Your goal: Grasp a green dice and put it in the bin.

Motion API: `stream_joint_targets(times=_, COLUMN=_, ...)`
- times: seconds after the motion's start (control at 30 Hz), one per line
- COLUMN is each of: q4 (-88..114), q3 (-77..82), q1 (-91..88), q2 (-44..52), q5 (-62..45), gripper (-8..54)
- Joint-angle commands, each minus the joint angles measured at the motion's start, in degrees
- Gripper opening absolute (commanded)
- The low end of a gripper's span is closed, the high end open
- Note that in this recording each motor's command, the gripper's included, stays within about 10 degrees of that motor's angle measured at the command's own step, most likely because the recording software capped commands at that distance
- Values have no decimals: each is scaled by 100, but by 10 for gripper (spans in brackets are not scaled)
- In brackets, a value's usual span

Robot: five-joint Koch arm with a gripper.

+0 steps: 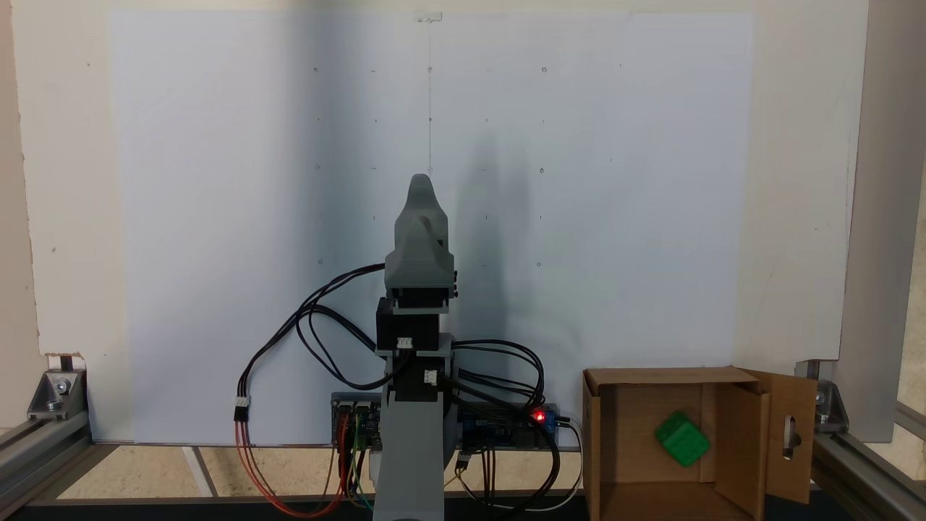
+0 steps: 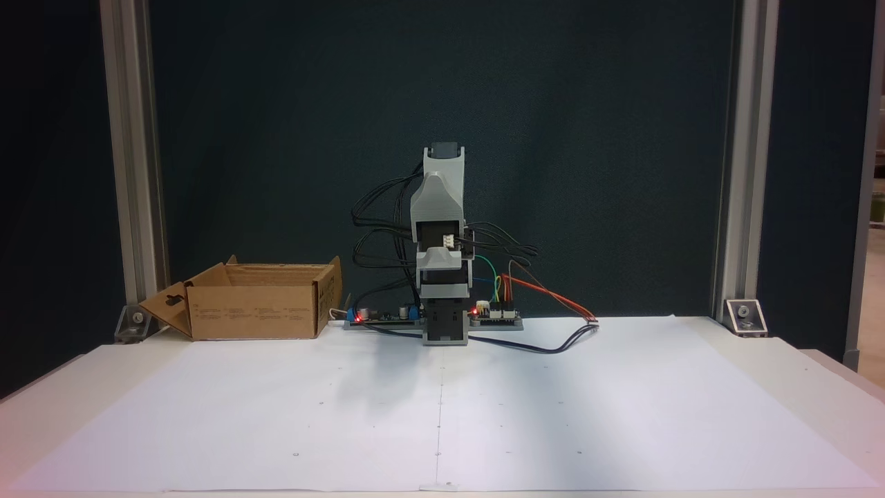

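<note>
One green dice [image 1: 681, 439] inside bin [image 1: 745, 427]

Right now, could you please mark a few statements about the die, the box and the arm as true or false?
1. The green die lies inside the box. True.
2. The arm is reaching over the box. False: it stands folded at its base, apart from the box.
3. One box flap has a slot cut in it. True.
4. A second die lies on the white paper. False: no die lies there.
5. A red light glows on a board beside the base. True.
</note>
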Motion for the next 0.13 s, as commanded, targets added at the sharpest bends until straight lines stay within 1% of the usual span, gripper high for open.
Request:
stream_joint_targets(times=0.0, q4=-325, q3=272, q1=26, q2=598, q5=158, gripper=453)
stream_joint_targets(times=0.1, q4=-316, q3=272, q1=26, q2=598, q5=158, gripper=453)
